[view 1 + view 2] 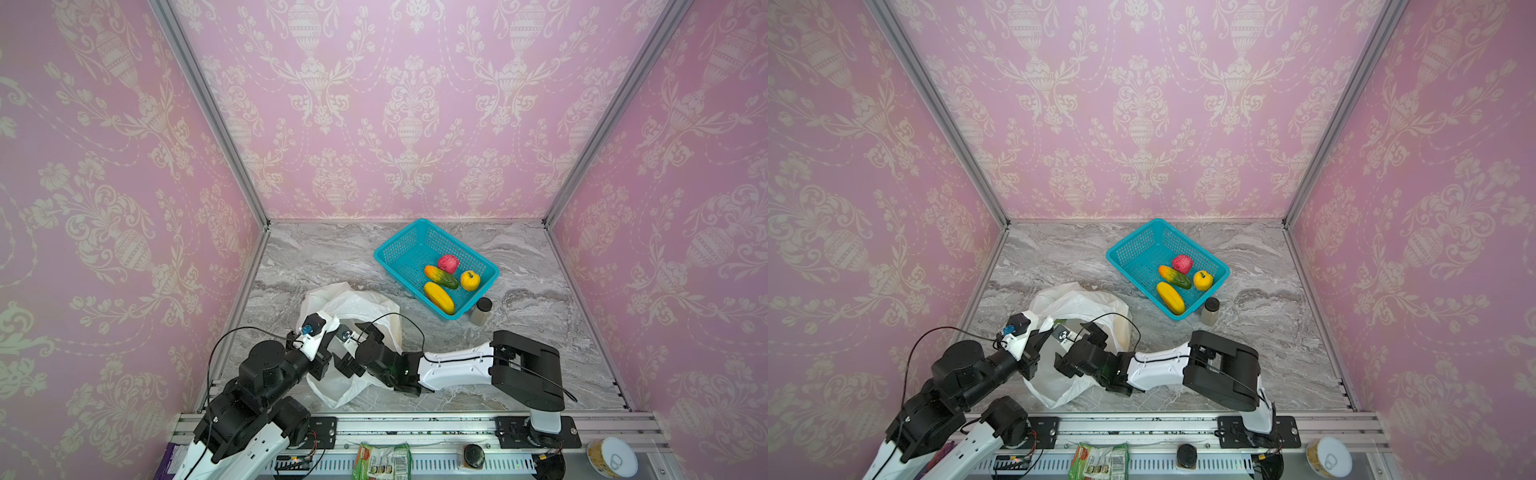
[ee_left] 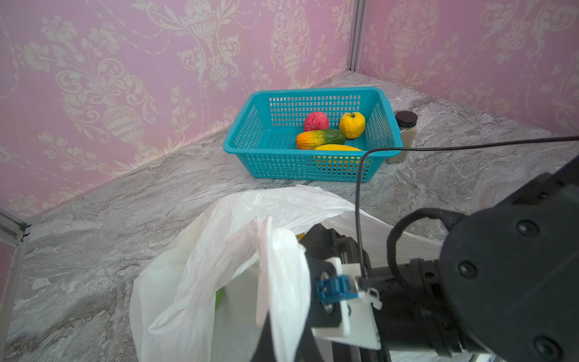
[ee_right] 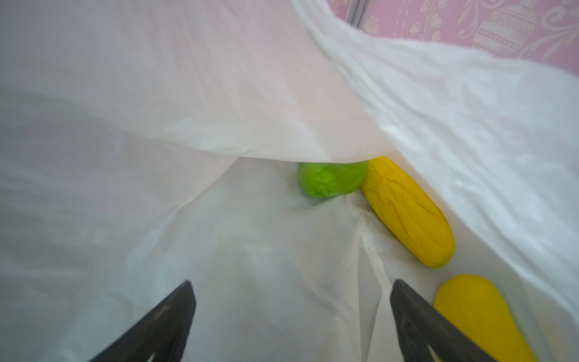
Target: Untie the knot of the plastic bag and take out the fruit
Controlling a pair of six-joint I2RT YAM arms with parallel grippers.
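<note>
White crinkled film takes the near-left of the marble table point(image 1: 540, 270): the plastic bag point(image 1: 361, 305) lies there, mouth gaping, its near hem close to the front rail point(image 1: 415, 419). We note bare marble to the bag's right and behind it, up to the teal basket point(image 1: 397, 245), which is set askew toward the back wall with a dark-lidded jar point(image 1: 482, 309) just beside its near corner. The basket holds a pink-red ball point(image 1: 448, 263), an orange-green mango point(image 1: 441, 277), a yellow apple point(image 1: 470, 280) and a yellow banana shape point(image 1: 439, 297). The left arm is folded with its wrist raised at the bag's rim. The left gripper point(image 1: 329, 332) is clenched on a strip of the bag's edge, lifting it. The right arm reaches low across the middle, forearm nearly level. The right gripper point(image 3: 291, 282) is inside the bag, fingers spread wide, nothing between them. Ahead of it lie a green apple point(image 3: 332, 180), a long yellow fruit point(image 3: 407, 213) and a second yellow fruit point(image 3: 476, 313).
</note>
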